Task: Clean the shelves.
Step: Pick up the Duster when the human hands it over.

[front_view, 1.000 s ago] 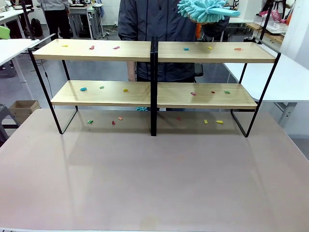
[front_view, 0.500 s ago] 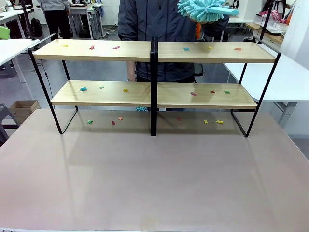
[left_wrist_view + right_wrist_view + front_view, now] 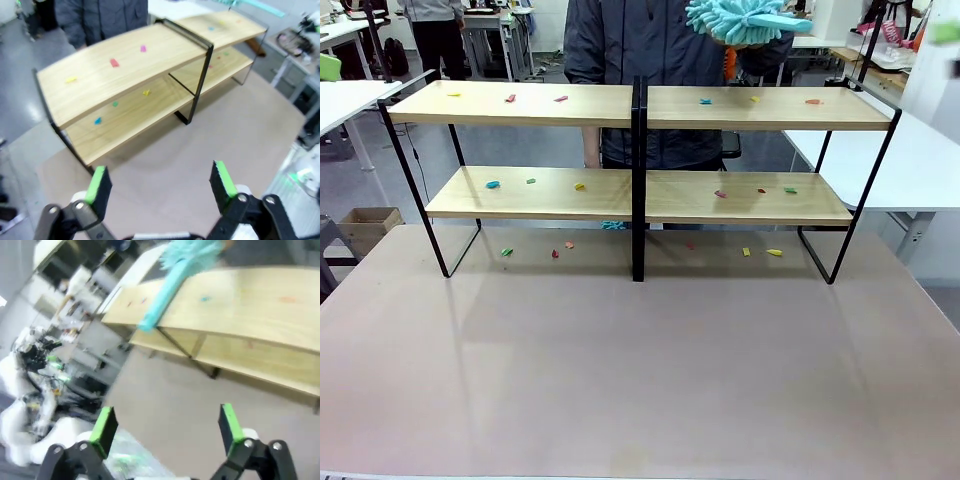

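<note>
The shelves stand across the far half of the table, two tiers of light wooden boards on a black frame. Several small coloured scraps lie on the boards and on the tabletop under them. Behind the shelves a person holds a fluffy teal duster above the upper right board. My left gripper hangs open above the table, facing the shelves. My right gripper is open too, high over the table, with the duster and the shelves ahead of it.
The beige-brown tabletop in front of the shelves is bare. White tables stand to the left and right. A cardboard box sits on the floor at the left.
The duster has shifted very slightly left. A green blur has appeared at the upper right edge of the front view.
</note>
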`<state>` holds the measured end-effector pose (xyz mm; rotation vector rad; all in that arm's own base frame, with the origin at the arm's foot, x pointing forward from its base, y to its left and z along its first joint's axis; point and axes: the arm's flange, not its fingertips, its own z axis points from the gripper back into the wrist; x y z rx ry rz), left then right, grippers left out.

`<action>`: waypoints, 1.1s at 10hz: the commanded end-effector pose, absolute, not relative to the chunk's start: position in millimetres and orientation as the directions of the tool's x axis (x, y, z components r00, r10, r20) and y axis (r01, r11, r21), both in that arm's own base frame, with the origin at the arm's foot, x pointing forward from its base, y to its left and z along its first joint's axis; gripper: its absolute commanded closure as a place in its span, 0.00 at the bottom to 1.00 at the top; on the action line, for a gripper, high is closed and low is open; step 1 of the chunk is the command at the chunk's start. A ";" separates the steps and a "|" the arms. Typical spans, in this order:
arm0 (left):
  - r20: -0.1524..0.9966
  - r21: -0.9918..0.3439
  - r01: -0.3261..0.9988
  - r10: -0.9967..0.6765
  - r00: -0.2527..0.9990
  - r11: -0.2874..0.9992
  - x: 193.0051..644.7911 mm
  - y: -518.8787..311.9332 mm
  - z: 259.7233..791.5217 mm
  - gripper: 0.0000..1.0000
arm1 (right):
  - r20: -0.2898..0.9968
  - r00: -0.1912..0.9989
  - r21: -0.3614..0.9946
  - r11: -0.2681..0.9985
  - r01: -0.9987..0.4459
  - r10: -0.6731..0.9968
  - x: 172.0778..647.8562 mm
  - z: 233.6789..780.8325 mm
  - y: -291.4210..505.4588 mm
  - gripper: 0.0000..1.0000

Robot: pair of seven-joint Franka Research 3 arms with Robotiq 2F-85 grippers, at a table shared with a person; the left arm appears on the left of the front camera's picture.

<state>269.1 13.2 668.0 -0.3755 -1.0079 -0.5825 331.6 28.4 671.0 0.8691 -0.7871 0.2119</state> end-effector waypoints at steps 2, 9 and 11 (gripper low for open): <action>0.868 -0.028 0.614 -0.285 0.406 0.789 268.0 12.6 668.8 0.00 | 0.775 0.628 0.469 0.736 -0.489 -0.077 289.2 668.8 -18.2 0.00; 0.868 -0.028 0.614 -0.285 0.406 0.789 268.0 12.6 668.8 0.00 | 0.067 0.877 0.955 0.285 0.081 -0.475 477.5 663.9 77.2 0.00; 0.868 -0.028 0.614 -0.285 0.406 0.789 268.0 12.6 668.8 0.00 | 0.008 0.908 0.961 0.255 0.109 -0.419 500.8 654.2 100.3 0.00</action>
